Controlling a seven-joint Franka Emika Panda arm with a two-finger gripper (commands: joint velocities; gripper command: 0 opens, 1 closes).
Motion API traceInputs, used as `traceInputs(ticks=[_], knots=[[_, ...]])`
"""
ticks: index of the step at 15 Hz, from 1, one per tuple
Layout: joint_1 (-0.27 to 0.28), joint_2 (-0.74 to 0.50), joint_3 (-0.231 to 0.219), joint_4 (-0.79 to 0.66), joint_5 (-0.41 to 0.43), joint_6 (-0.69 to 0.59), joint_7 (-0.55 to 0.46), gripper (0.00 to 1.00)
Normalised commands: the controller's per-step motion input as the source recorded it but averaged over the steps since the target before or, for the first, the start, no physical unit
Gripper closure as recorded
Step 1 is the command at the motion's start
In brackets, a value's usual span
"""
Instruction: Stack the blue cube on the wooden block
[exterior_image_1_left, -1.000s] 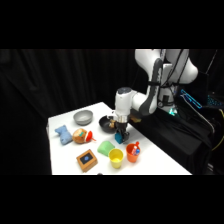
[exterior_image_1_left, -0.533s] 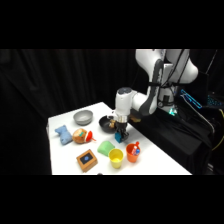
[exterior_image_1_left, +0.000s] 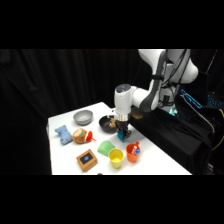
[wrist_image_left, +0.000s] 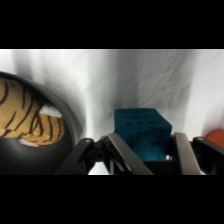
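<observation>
The blue cube (wrist_image_left: 142, 125) is small and teal and is held just above the white table between my gripper's (wrist_image_left: 145, 139) two fingers (wrist_image_left: 122, 152), which press against its sides. In the side view my gripper (exterior_image_1_left: 122, 132) reaches down onto the blue cube (exterior_image_1_left: 122, 135) just right of a black bowl. The wooden block (exterior_image_1_left: 87, 159), flat and orange-brown with a dark blue centre, lies near the table's front left, well apart from the cube.
A black bowl (exterior_image_1_left: 106, 123) holding a tiger-striped thing (wrist_image_left: 25, 117) stands close beside the cube. A green rounded object (exterior_image_1_left: 105, 146) and a yellow cup lie between cube and block, and an orange cup stands in front of the cube, to the right. A grey bowl (exterior_image_1_left: 83, 117), a light-blue toy (exterior_image_1_left: 63, 134) and an orange toy (exterior_image_1_left: 81, 135) are at the left.
</observation>
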Motion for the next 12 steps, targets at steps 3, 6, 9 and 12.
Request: traceInputs(ticks=[3, 6, 9, 12], knots=[[-0.155, -0.41, 0.108, 0.09, -0.11, -0.5, -0.08, 0.77], [-0.175, -0.27, 0.135, 0.21, -0.074, -0.47, -0.1, 0.77], [-0.148, -0.12, 0.147, 0.28, -0.025, -0.39, -0.13, 0.77], [-0.105, -0.03, 0.145, 0.29, 0.006, -0.31, -0.13, 0.77]])
